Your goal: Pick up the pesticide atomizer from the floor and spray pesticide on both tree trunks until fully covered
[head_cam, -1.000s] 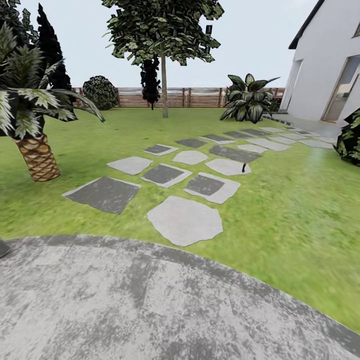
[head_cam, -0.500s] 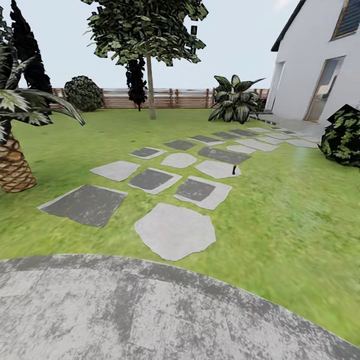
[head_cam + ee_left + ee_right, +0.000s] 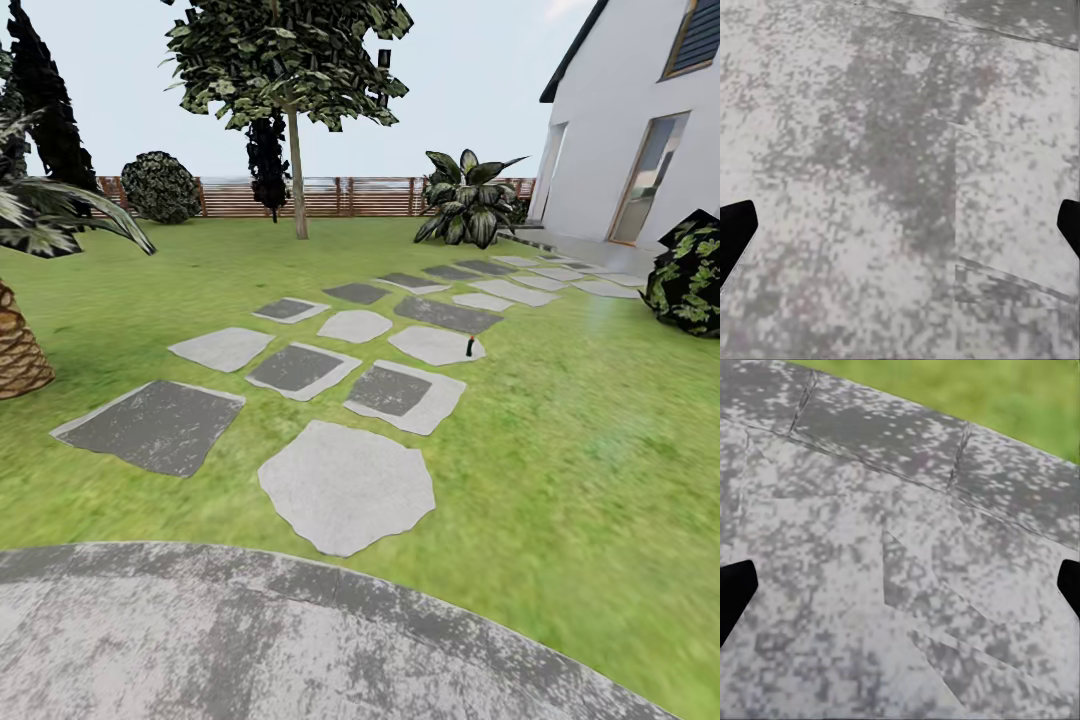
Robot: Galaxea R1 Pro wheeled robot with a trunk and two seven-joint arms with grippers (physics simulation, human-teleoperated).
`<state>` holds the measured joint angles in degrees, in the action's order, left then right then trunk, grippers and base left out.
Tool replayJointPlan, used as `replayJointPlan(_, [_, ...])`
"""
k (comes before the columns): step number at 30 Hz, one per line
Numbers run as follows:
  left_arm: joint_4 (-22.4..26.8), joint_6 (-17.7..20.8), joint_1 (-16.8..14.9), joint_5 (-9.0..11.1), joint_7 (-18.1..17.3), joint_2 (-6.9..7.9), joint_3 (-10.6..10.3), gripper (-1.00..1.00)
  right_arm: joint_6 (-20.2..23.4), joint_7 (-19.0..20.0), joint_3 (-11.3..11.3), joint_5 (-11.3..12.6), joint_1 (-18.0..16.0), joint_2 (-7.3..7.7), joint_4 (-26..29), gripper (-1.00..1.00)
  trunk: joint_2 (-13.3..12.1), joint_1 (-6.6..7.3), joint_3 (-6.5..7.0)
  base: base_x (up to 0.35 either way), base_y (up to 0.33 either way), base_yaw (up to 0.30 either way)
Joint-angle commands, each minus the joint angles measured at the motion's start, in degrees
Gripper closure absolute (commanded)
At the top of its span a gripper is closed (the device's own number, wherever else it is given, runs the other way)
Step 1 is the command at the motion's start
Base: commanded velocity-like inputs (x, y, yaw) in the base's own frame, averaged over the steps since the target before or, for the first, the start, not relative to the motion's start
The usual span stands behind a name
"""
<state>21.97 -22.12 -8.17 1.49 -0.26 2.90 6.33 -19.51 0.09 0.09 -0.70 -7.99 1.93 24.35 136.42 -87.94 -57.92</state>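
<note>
Travel comes first: roll along the stepping stones toward the small dark atomizer, both grippers' fingers wide, holding nothing.

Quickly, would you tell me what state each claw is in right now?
Left claw: open, holding nothing, over grey paving.
Right claw: open, holding nothing, over grey paving.

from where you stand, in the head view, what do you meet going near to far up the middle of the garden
grey paved patch → pale stepping stone → small dark object on a further stone → tree trunk → wooden fence
</note>
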Motion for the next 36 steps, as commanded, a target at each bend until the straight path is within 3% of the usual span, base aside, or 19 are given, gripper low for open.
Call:
replayJointPlan(1, [0.0,0.0,0.0,0.0,0.0,0.0,0.0,-1.0,0.0,0.0,0.0,0.0,0.0,0.0,0.0,-1.0,0.0,0.0,0.0,0.341,0.0,0.0])
replayJointPlan(36, [0.0,0.0,0.0,0.0,0.0,0.0,0.0,-1.0,0.1,0.0,0.0,0.0,0.0,0.0,0.0,-1.0,0.0,0.0,0.0,0.34,0.0,0.0])
